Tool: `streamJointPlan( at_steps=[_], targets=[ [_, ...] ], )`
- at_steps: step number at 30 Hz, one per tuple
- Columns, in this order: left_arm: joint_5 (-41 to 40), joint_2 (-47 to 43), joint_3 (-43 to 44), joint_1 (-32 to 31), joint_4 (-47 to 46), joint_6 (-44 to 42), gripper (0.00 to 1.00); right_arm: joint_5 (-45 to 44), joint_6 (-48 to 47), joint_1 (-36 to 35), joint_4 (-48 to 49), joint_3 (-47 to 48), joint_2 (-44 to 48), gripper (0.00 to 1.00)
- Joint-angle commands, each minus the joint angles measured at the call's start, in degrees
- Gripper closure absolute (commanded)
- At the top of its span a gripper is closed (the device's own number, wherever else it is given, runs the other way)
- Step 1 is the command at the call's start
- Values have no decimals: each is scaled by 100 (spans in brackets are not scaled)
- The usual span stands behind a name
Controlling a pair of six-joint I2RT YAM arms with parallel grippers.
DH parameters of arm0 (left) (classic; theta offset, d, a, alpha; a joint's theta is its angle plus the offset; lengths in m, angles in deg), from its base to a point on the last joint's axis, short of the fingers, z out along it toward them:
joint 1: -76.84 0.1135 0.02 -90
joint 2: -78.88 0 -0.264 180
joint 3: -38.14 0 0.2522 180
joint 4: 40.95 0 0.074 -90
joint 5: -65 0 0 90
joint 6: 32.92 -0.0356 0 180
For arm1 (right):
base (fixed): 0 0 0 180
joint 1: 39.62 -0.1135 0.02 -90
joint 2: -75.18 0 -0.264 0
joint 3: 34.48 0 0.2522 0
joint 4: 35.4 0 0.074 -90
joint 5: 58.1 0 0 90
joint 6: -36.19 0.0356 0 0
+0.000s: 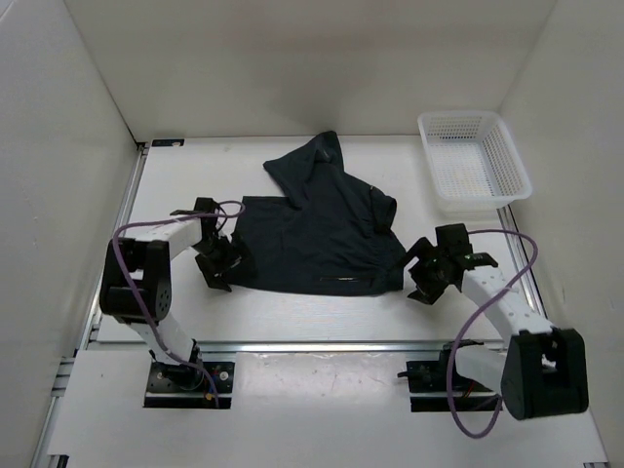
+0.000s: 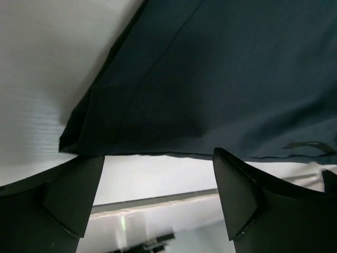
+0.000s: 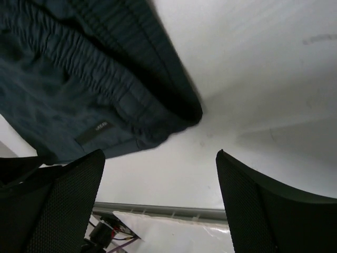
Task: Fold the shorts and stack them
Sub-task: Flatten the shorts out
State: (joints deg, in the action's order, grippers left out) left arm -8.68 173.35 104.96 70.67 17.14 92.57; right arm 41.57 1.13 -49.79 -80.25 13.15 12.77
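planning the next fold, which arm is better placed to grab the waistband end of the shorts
Right, probably. The right gripper, open, sits just beside the waistband corner of the shorts; the left gripper, also open, is at the opposite, plain edge.

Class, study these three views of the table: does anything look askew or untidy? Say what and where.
The shorts look askew: rumpled on the table, one corner pokes toward the far side in an uneven peak, edges not lined up. Nothing looks spilled or damaged.
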Motion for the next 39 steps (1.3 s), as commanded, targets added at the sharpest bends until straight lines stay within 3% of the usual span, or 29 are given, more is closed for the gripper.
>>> streamJointPlan(
  at_steps=[1, 4, 5, 9, 13, 14, 16, 17, 18, 22, 25, 26, 28, 29, 31, 32, 33, 36, 38, 39],
  targets=[
    [135, 447, 196, 107, -434, -24, 6, 755, -238, 191, 788, 76, -542, 11],
    [65, 572, 258, 108, -496, -24, 21, 887, -107, 191, 1113, 76, -921, 16],
    [65, 633, 310, 108, -496, -24, 39, 887, 16, 191, 1218, -11, -1000, 17],
    [3, 633, 310, 108, -549, -24, 89, 887, 228, 139, 1526, -301, -1106, 23],
    [117, 528, 310, 160, -549, -24, 89, 528, 228, 77, 1668, -363, -1264, 45],
    [117, 450, 310, 160, -549, -24, 89, 475, 228, 25, 1668, -215, -1386, 59],
    [170, 300, 363, 160, -549, -24, 89, 229, 175, -125, 1607, -48, -1501, 76],
    [240, 247, 415, 160, -549, -24, 89, 150, 97, -177, 1606, 145, -1598, 92],
    [240, 107, 416, 160, -549, -24, 89, 62, 9, -178, 1493, 268, -1599, 100],
    [530, -95, 801, 484, -418, -24, 89, -325, -385, -152, 975, 1251, -1905, 100],
    [636, 113, 2038, 652, 108, -181, 89, -448, -816, 68, 623, 2866, -2352, 100],
    [636, 211, 3034, 722, 319, -252, 89, -449, -914, 155, 352, 3393, -2511, 100],
    [636, 500, 4181, 775, 961, -253, 89, -449, -1212, 156, 8, 5167, -2975, 100],
    [636, 606, 5309, 837, 1137, -253, 89, -501, -1300, 208, -333, 5783, -3118, 100],
    [715, 782, 6431, 889, 1610, -253, 89, -501, -1424, 209, -538, 7291, -3355, 100],
    [802, 852, 7298, 890, 1718, -183, 89, -440, -1511, 209, -538, 7649, -3356, 100],
    [855, 905, 7594, 890, 1771, -182, 89, -379, -1564, 209, -599, 8113, -3356, 100],
    [908, 538, 7581, 890, 1719, -121, 89, -229, -1705, 209, -600, 8102, -2946, 100],
    [908, 4, 6993, 890, 1614, -243, 89, -176, -1854, 78, -504, 7287, -2585, 100],
    [856, -234, 6129, 890, 1552, -366, 89, -176, -1907, 77, -416, 6892, -2157, 100]
  ],
)
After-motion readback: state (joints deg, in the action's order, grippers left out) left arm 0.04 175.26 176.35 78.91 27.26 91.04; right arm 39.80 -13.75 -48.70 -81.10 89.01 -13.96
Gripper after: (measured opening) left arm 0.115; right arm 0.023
